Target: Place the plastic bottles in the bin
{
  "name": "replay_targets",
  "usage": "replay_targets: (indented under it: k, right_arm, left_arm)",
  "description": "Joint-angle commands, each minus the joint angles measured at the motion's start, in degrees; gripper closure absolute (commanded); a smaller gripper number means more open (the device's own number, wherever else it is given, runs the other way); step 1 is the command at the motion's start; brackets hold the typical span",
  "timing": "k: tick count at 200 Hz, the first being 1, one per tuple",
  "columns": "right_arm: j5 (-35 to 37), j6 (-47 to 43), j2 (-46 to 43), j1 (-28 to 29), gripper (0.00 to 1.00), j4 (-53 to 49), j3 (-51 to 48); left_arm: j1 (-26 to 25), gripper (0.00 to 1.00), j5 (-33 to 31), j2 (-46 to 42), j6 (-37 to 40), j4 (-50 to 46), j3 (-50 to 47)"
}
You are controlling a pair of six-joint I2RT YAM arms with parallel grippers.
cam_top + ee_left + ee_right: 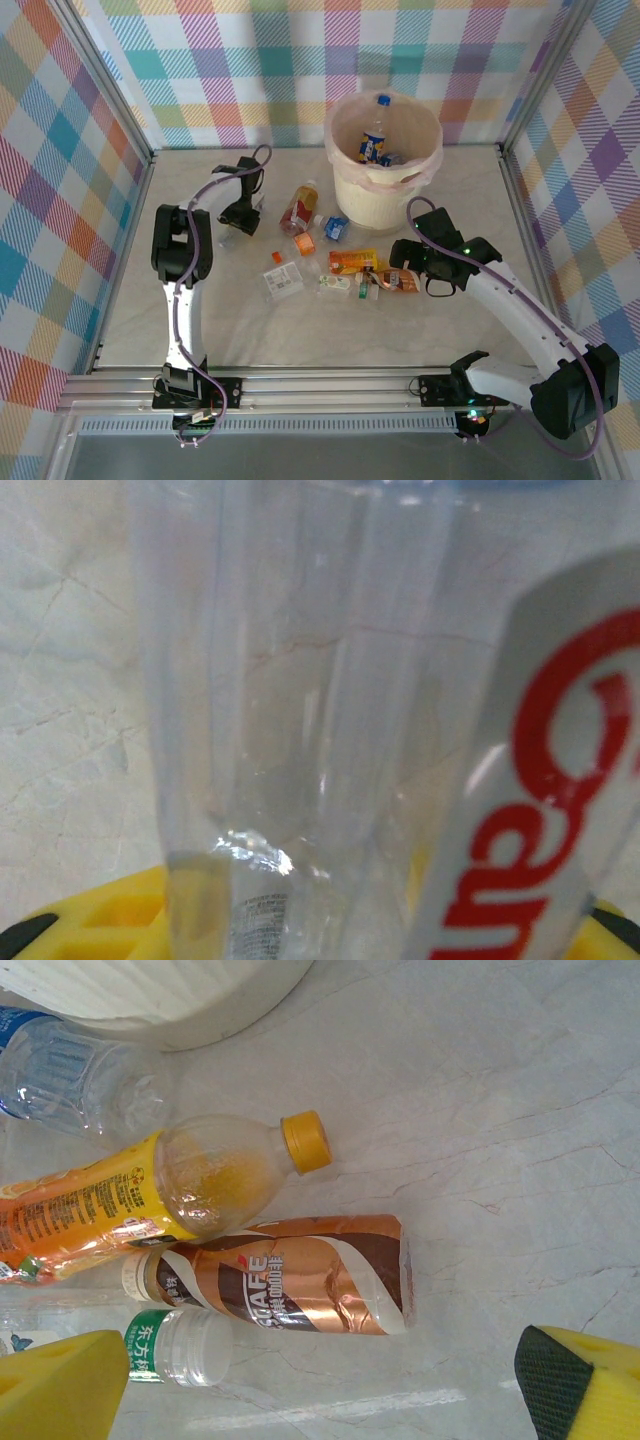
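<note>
Marbled tabletop [500, 1110], brown-wrapped bottle [300, 1285] close-up

A clear bottle [330, 710] carries a white label [545, 810] with big red letters, cut off, reading roughly "Can". Right of the tabletop's middle, a coppery-brown bottle [300, 1285] shows "CAFE" in white, with small Chinese characters below it reading "咖啡". Just beside it, a white-capped bottle [190, 1348] has a green band [150, 1345] reading "东方". The orange bottle [120, 1205] bears fine print that cannot be read.
</note>
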Motion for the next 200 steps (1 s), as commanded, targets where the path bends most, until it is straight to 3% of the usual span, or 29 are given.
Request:
replay_targets:
  k: [1, 104, 161, 200]
  right_arm:
    - [0.03, 1.23, -1.21, -0.1, 0.0, 0.45, 0.2]
    - [-0.59, 2.42, -2.2, -0.2, 0.0, 0.56, -1.78]
    - [-0.38, 2.75, -2.12, -0.31, 0.0, 1.81, -2.75]
    - [0.16, 2.9, -2.61, -0.33, 0.0, 2.49, -3.29]
  left_arm:
    - [0.59, 0.59, 0.81, -6.28, -2.74, -1.72, -0.92]
    - [-6.26, 0.68, 2.83, -22.03, -14.51, 0.83, 5.97]
    - [-11.62, 0.72, 11.55, -26.12, -20.86, 5.66, 11.6]
    - [-15.66, 0.75, 13.94, -24.62, -24.51, 12.6, 16.64]
